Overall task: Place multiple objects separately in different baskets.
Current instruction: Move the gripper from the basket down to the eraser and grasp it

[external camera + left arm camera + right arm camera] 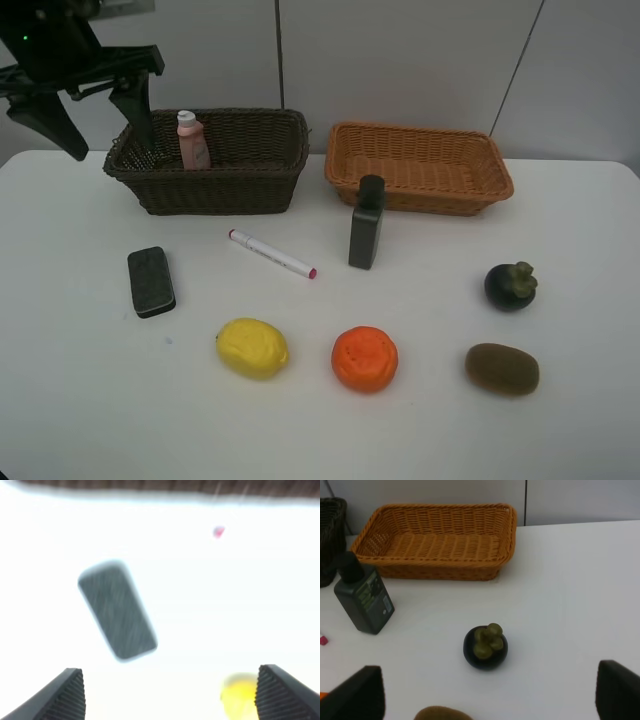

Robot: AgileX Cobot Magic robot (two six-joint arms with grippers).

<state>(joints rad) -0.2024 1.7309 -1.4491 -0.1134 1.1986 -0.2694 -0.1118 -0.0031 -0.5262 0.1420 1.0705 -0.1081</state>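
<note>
The pink white-capped bottle point(192, 140) stands inside the dark brown basket point(240, 185). The light orange basket point(418, 195) is empty. On the table lie the black eraser point(151, 282), marker point(272, 254), dark bottle point(366, 222), lemon point(252, 347), orange point(364, 358), mangosteen point(510, 285) and kiwi point(501, 368). My left gripper point(95, 125) is open and empty, high beside the dark basket's left end. Its wrist view shows the eraser point(117, 610) and lemon point(239, 695) below the open gripper point(170, 700). My right gripper point(487, 695) is open, facing the mangosteen point(485, 646) and kiwi point(442, 713).
The white table point(80, 400) meets a grey wall behind the baskets. The right wrist view also shows the orange basket point(435, 540), the dark bottle point(364, 596) and a corner of the dark basket point(331, 530).
</note>
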